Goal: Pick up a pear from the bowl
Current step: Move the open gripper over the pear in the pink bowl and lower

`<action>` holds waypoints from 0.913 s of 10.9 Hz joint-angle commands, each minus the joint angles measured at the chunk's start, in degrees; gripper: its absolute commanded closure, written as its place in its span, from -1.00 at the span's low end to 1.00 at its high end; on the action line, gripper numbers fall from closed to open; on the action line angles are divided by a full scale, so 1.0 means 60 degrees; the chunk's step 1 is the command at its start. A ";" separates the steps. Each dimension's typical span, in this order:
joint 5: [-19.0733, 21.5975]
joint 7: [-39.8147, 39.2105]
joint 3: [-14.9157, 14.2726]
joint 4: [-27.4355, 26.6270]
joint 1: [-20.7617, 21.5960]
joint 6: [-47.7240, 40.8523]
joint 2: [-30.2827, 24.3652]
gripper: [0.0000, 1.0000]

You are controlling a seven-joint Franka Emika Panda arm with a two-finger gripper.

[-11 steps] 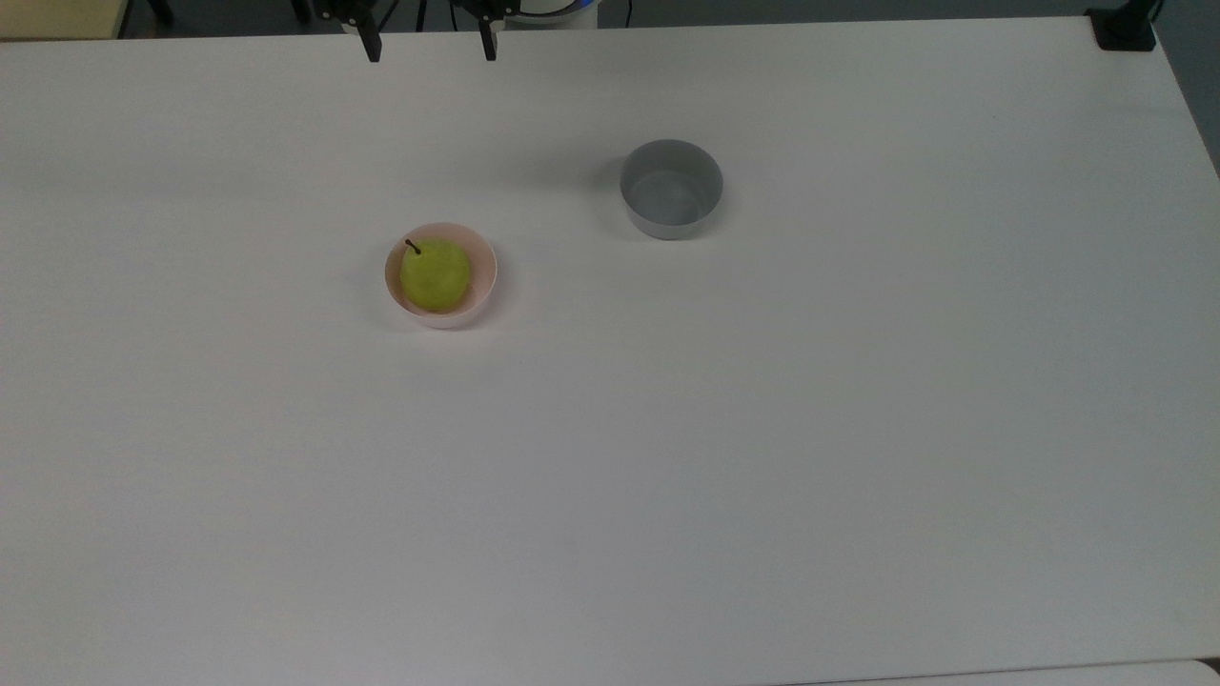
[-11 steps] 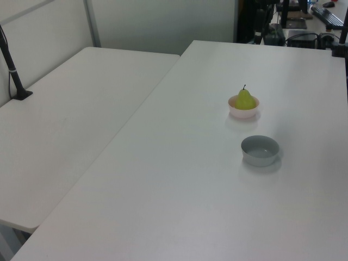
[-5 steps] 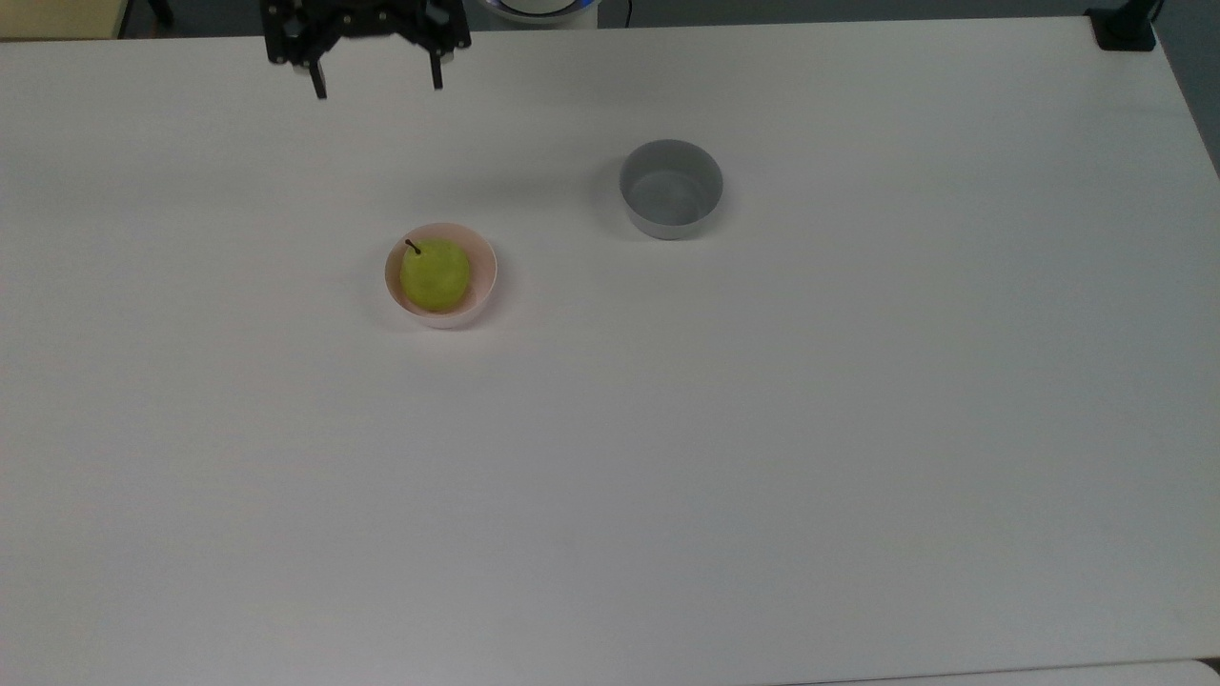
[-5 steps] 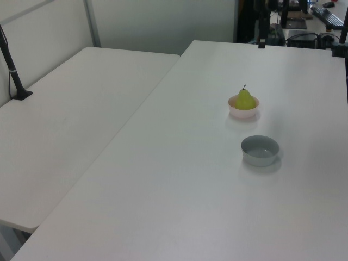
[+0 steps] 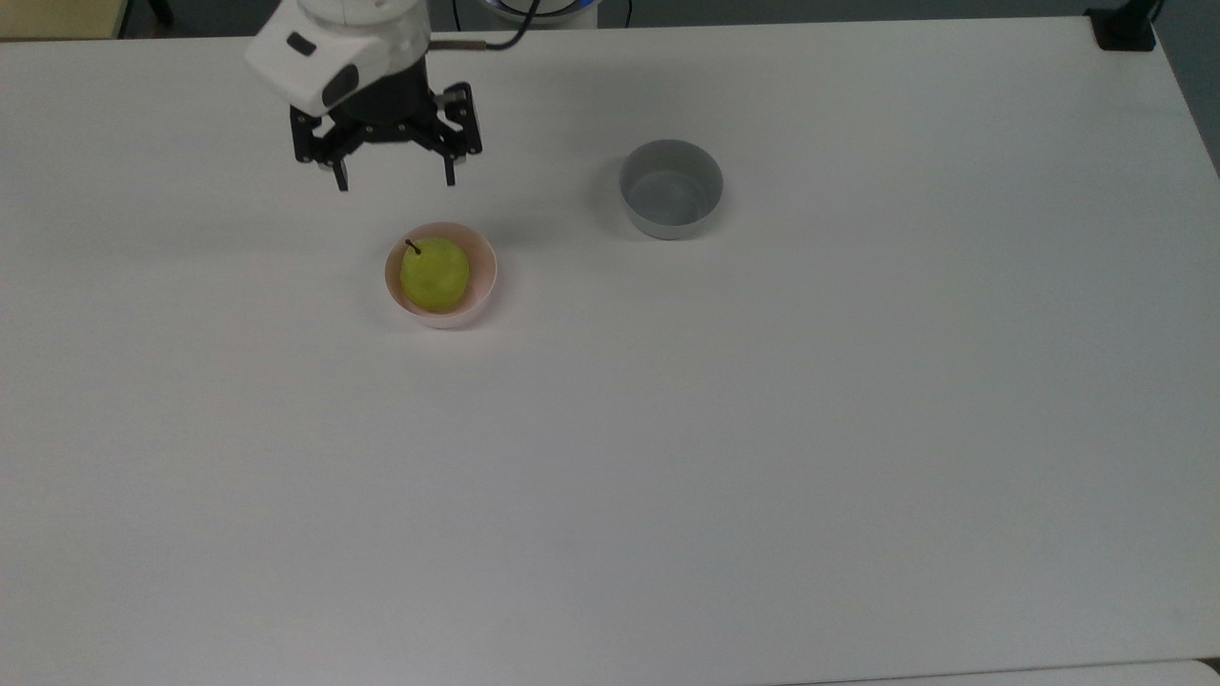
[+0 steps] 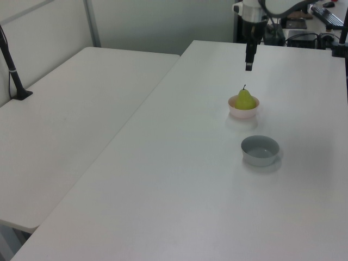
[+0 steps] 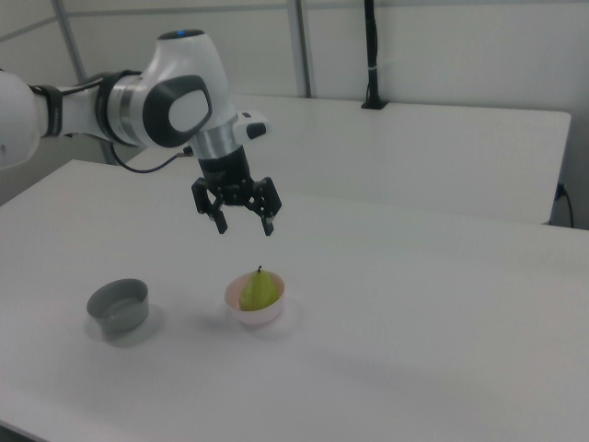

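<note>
The pear [image 5: 435, 274] sat stem-up in the pink bowl [image 5: 483, 255] on the white bench [image 5: 667, 457]. The gripper [image 5: 396, 179] hung in the air above the bowl, jaws spread wide and holding nothing, pointing down. In the top view the grey bowl [image 5: 671, 189] stood well apart to the right of the pink bowl.

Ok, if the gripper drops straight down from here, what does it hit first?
Probably the pear in the pink bowl. The gripper, jaws open, points down roughly above it, though depth is uncertain; it may land on bare table just beyond.
</note>
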 commanded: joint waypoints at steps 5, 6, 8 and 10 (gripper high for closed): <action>-0.0170 0.0371 -0.0023 -0.1059 0.0158 0.1578 0.0813 -1.00; -0.0199 0.0371 -0.0023 -0.1132 0.0158 0.1593 0.0945 -1.00; -0.0243 0.0371 -0.0023 -0.1133 0.0158 0.1622 0.1193 -1.00; -0.0258 0.0371 -0.0023 -0.1278 0.0158 0.2074 0.1370 -0.87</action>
